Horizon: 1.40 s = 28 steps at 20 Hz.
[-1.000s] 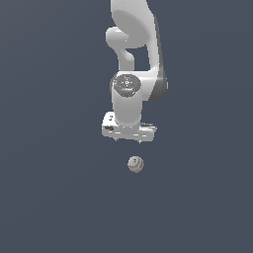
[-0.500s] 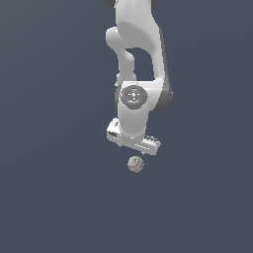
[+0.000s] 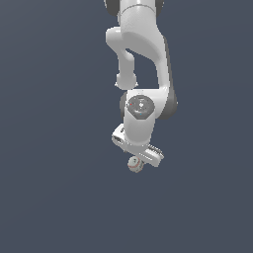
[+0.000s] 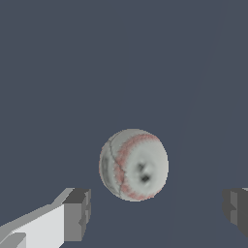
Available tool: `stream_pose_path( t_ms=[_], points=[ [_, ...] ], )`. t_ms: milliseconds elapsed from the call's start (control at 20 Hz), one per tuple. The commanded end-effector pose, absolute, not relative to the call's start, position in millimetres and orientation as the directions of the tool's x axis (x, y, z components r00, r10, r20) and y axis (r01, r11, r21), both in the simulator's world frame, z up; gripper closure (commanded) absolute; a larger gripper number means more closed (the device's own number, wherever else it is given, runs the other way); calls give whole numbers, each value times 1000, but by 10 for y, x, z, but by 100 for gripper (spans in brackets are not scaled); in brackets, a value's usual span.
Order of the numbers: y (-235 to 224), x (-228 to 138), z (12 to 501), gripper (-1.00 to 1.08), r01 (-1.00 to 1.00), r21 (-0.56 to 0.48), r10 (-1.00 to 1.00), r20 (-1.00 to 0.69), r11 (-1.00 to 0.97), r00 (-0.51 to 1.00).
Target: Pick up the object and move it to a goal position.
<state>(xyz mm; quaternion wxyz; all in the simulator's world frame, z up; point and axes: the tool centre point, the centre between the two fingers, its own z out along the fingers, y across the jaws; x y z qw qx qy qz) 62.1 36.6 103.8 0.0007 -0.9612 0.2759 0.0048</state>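
While the arm [image 3: 143, 59] leans low, gripper [image 3: 140, 159] spread wide, ball [image 4: 133, 164] still beyond its fingertips [image 4: 76, 214], untouched, nothing grasped.

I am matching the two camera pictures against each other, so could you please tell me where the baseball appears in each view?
Exterior view: the baseball sits just below centre, partly hidden by the gripper above it.
Wrist view: the baseball fills the middle of the picture, with the two dark fingertips wide apart on either side of it.
Shared landmark: the gripper, directly at the ball in both views.

No legible text or markings.
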Motion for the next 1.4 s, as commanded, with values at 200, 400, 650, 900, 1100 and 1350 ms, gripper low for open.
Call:
stream_pose_path(
  t_ms=[200,400,650,900,1100,1350],
  points=[
    [415,698,987,-92,-582,0,-582,-1,-813,813],
    [423,710,978,-92,-590,0,-590,0,-808,808],
    [423,703,914,-92,-586,0,-586,-1,-810,810],
    [421,697,658,-92,-589,0,-589,0,-808,808],
    [423,695,499,-92,-589,0,-589,0,-808,808],
    [424,709,477,-92,-589,0,-589,0,-808,808]
  ],
)
